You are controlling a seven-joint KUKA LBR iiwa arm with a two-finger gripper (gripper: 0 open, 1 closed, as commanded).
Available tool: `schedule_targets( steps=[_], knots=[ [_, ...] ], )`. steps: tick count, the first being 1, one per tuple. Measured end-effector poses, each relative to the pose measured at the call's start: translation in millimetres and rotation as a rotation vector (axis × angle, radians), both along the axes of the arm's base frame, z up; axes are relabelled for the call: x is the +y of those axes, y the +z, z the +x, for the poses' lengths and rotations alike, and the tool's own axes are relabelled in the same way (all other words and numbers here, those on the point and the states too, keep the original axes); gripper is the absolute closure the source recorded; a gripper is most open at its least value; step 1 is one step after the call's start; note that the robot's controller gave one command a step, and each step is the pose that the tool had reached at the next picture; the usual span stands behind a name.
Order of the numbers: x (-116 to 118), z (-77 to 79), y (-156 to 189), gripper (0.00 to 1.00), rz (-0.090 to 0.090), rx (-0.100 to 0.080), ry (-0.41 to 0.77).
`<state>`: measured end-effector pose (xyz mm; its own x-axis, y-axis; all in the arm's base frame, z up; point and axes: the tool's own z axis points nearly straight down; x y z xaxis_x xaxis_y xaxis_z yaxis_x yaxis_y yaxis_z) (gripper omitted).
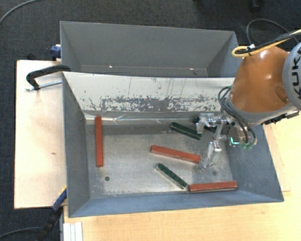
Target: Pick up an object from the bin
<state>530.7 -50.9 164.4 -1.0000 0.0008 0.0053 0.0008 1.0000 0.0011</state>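
Observation:
My gripper [212,157] hangs low in the right part of the bin, its tip close to the floor. It is just right of the right end of a red bar [175,154] that lies slanted in the middle. Another red bar [212,187] lies flat along the front wall, below the gripper. A dark green bar [185,130] lies toward the back, just left of the gripper's body. I see nothing held in the gripper.
A second dark green bar [172,176] lies slanted near the front, left of the front red bar. A third red bar [99,141] lies lengthwise along the left wall. The arm with its orange cover comes in over the bin's right rim.

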Motion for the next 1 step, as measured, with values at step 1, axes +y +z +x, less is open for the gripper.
schedule_targets(
  steps=[1],
  knots=[
    [25.5,3.4,-94.0,0.0,0.001,-0.006,0.157]
  ],
)
